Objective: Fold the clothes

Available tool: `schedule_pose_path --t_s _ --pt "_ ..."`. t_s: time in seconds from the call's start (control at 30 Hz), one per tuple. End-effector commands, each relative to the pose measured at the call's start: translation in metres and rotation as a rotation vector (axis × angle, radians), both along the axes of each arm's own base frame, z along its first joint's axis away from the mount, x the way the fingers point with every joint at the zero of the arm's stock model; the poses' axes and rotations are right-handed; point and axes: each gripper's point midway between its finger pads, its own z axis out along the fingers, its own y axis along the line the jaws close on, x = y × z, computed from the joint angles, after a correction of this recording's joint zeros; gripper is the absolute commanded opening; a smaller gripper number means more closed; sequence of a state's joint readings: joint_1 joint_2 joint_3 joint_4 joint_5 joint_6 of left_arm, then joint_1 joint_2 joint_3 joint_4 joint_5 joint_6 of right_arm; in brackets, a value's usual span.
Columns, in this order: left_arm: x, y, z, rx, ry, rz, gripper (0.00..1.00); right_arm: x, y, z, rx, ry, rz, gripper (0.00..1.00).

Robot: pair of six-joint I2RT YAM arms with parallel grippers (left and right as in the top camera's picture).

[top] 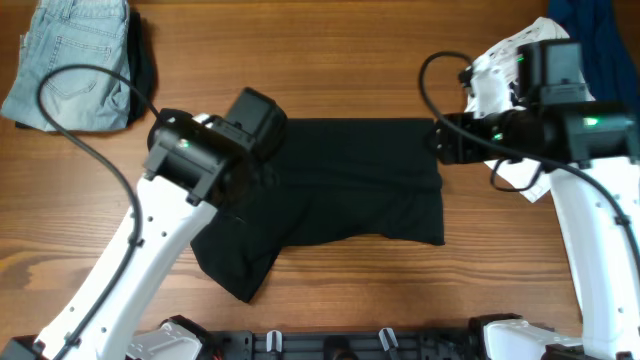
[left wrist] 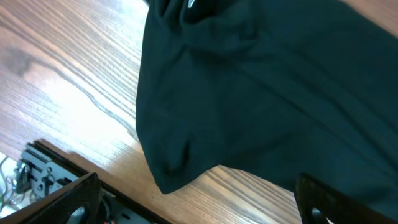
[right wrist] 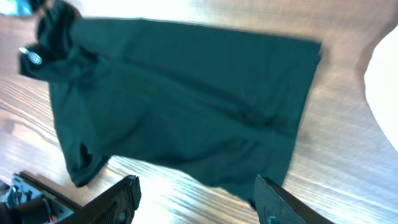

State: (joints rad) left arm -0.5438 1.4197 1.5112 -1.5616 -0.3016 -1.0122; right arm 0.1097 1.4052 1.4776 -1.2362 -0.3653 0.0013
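Note:
A black short-sleeved shirt [top: 340, 190] lies partly folded in the middle of the wooden table, with a crumpled part hanging toward the front left. It also shows in the left wrist view [left wrist: 261, 93] and in the right wrist view [right wrist: 180, 106], where a small white logo [right wrist: 31, 56] sits at its far left. My left gripper [top: 255, 125] hovers over the shirt's left end; its fingers [left wrist: 196, 205] are open and empty above the front hem. My right gripper [top: 445, 140] is at the shirt's right edge; its fingers [right wrist: 199, 202] are open and empty.
Folded light-blue jeans [top: 75, 65] lie at the back left on a dark garment [top: 143, 60]. A white tee [top: 495, 85] and a navy garment [top: 600, 45] lie at the back right, partly under my right arm. A black rail [top: 350, 345] runs along the front edge.

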Motion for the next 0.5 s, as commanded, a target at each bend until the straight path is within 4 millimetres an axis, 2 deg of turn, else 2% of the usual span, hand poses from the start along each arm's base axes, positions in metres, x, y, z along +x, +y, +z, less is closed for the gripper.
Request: schedule_pose_path --t_s 0.0,0.2,0.3,0.37,0.47 --pt "-0.013 -0.001 -0.032 -0.028 0.037 0.062 1.0 -0.008 0.003 -0.029 -0.044 0.068 -0.07 0.64" --pt "-0.033 -0.007 -0.097 -0.078 0.133 0.059 0.93 -0.017 0.002 -0.089 -0.072 0.154 -0.132 0.64" --pt "-0.054 -0.005 -0.124 -0.089 0.216 0.098 0.88 -0.023 0.0 -0.117 -0.078 0.181 -0.136 0.64" --pt "-0.07 -0.002 -0.136 -0.094 0.273 0.125 0.85 -0.024 0.0 -0.126 -0.077 0.18 -0.137 0.64" --pt "-0.089 -0.007 -0.15 -0.152 0.327 0.154 0.82 -0.021 0.001 -0.127 -0.074 0.167 -0.137 0.64"
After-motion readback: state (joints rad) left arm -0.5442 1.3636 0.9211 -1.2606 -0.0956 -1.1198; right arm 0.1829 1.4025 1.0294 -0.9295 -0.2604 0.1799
